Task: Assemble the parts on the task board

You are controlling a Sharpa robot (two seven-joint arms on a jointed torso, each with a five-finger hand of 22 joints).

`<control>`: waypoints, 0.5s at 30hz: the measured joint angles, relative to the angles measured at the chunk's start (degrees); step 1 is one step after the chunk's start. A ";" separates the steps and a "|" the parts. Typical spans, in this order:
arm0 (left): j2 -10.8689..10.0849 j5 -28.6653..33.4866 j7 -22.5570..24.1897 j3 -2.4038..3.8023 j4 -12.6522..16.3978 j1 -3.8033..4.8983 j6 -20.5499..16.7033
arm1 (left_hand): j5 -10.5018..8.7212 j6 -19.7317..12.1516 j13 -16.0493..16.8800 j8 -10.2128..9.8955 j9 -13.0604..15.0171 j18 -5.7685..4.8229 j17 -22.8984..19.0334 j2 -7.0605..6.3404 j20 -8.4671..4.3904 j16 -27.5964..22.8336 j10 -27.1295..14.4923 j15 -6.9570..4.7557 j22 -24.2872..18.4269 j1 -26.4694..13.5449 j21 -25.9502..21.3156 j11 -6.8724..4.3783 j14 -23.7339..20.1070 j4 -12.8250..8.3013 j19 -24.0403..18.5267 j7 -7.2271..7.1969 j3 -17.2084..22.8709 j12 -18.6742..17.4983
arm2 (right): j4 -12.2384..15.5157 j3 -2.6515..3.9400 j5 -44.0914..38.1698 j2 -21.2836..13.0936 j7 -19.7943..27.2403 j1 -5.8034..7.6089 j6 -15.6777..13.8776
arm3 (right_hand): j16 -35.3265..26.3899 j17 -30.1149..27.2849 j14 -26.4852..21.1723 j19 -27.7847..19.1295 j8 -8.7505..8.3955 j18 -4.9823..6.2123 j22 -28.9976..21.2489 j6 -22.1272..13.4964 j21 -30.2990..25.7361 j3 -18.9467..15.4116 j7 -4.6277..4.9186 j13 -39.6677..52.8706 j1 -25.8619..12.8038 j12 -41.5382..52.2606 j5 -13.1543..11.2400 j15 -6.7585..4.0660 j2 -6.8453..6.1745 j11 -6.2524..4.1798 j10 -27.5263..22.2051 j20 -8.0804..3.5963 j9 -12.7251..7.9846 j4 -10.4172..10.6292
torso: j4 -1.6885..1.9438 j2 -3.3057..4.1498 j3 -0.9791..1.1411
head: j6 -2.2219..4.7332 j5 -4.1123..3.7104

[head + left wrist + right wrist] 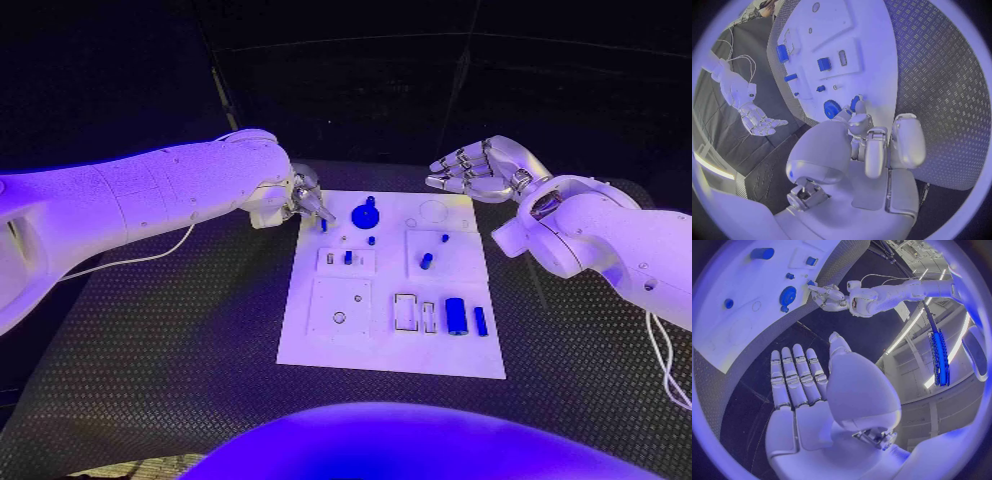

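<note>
White task board [325, 340] with blue parts [456, 315]; left hand [306, 200] pinches 1, right hand [483, 168] empty, spread.

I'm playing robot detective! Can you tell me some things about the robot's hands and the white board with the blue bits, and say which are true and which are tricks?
1. The left hand is at the far left corner of the task board. True.
2. The right hand is holding a blue part. False: its fingers are apart and it holds nothing, as the right wrist view shows.
3. A round blue gear sits near the board's far edge. True.
4. The blue cylinder lies on the black table. False: it lies on the white board.
5. The right hand hovers beyond the board's far right corner. True.
</note>
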 measured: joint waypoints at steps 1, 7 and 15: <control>-0.34 0.21 0.02 0.00 0.45 0.00 -0.31 | -0.01 -0.06 0.00 0.11 0.05 0.00 0.00 0.00 0.00 0.00 0.00 0.00 0.04 0.00 0.00 0.00 0.00 0.00 0.00 0.05 0.00 0.00 | -0.03 0.00 0.00 0.00 -0.01 0.00 0.02 | 0.00 0.00 0.00 0.00 0.00 0.00 0.00 0.00 0.00 0.00 0.00 0.00 0.00 0.00 0.00 0.00 0.00 0.00 0.00 0.00 0.00 0.00 | 0.03 -0.01 0.01 | 0.00 0.01; -3.24 1.20 0.19 0.01 4.57 -0.02 -2.61 | 0.01 -0.07 0.00 0.46 0.45 0.00 0.00 0.00 0.00 0.00 -0.01 0.00 0.08 0.00 0.00 0.01 0.00 0.20 0.00 0.06 0.21 0.00 | -0.27 0.00 0.01 0.01 -0.05 0.00 0.15 | 0.00 0.00 0.00 0.00 0.00 0.00 0.00 0.00 0.00 0.00 0.00 0.00 0.00 0.00 0.00 0.00 0.00 0.00 0.00 0.00 0.00 0.00 | 0.05 -0.03 0.03 | 0.00 0.15; -7.55 1.62 1.05 0.01 12.03 -0.54 -6.64 | 0.11 -0.58 -0.20 1.23 1.01 0.00 0.00 -0.12 -0.18 0.00 0.01 -0.19 0.36 0.06 0.00 -0.01 0.20 0.83 0.19 0.14 0.86 -0.22 | -0.43 0.00 0.01 -0.10 -0.11 0.00 0.31 | 0.00 0.01 0.00 0.00 0.00 0.01 0.00 0.00 0.00 0.00 0.00 0.00 0.00 0.00 0.00 0.00 0.00 0.00 0.00 0.00 0.00 0.00 | 0.05 -0.08 0.07 | 0.00 0.31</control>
